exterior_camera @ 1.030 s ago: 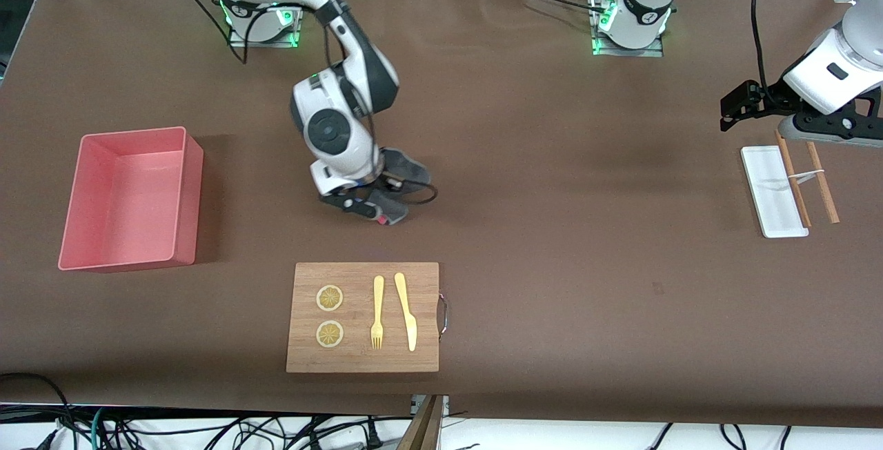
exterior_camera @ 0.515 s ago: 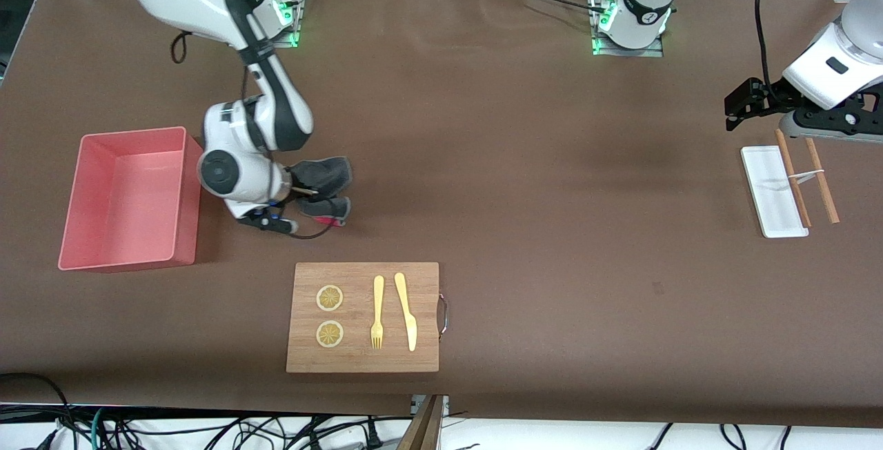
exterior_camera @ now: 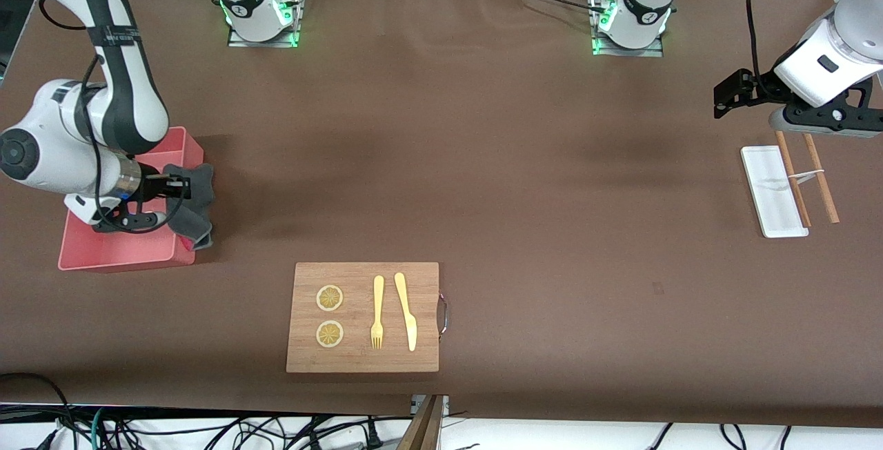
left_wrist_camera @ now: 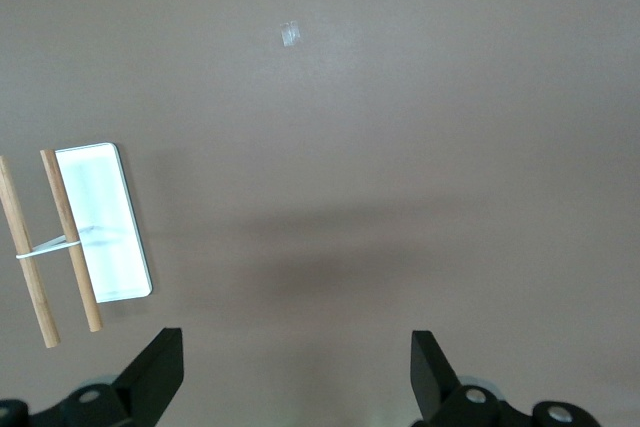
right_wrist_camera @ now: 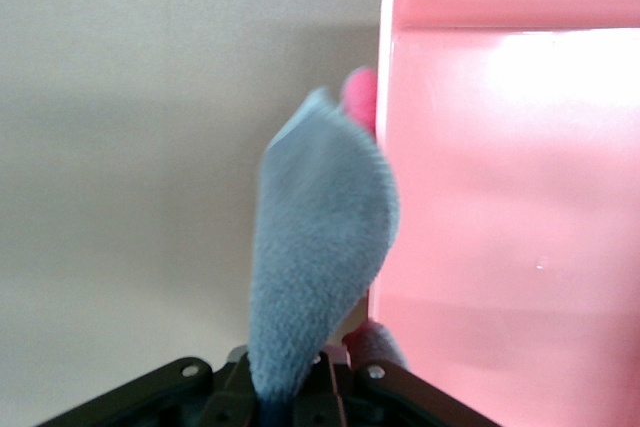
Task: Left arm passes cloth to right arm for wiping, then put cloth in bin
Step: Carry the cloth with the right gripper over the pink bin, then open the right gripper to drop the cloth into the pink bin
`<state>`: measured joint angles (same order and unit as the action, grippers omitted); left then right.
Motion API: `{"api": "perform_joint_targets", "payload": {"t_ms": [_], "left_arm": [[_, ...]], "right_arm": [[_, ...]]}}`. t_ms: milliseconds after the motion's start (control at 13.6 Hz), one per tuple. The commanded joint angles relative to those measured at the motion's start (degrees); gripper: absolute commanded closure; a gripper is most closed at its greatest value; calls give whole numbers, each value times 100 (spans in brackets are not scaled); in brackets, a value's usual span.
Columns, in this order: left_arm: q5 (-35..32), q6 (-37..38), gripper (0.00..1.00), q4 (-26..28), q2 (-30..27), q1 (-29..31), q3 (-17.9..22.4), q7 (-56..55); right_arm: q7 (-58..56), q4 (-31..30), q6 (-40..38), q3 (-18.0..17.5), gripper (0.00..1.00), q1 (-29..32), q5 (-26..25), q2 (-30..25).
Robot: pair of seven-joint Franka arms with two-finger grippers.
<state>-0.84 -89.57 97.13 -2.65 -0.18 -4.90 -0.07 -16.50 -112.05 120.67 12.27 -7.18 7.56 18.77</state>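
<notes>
Spanning everything, brown table.

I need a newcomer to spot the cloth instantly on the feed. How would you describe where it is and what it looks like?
Find the pink bin at the right arm's end of the table. The right gripper is at the bin's wall that faces the wooden board, shut on the cloth. It is the only soft thing there: dark grey fleece with a magenta edge.

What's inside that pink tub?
The visible floor of the pink tub is bare. The cloth hangs at its rim in the right hand; that arm covers part of it.
</notes>
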Motion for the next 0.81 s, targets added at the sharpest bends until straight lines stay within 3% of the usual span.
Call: {"api": "perform_joint_targets", "payload": {"t_ms": [0,368,736], "left_arm": [[75,133,0,-282,204,0,-46,-116],[75,124,0,-283,248,0,-46,-116],[75,151,0,-274,222,-9,-81,-116]], "right_arm": [[94,-80,-244,-66,100,-99,-184,-224],[59,-62,-1071,-31,100,15,-957,-1278],[-397,-71,-1196,117,100,270,-1442,-1579]]}}
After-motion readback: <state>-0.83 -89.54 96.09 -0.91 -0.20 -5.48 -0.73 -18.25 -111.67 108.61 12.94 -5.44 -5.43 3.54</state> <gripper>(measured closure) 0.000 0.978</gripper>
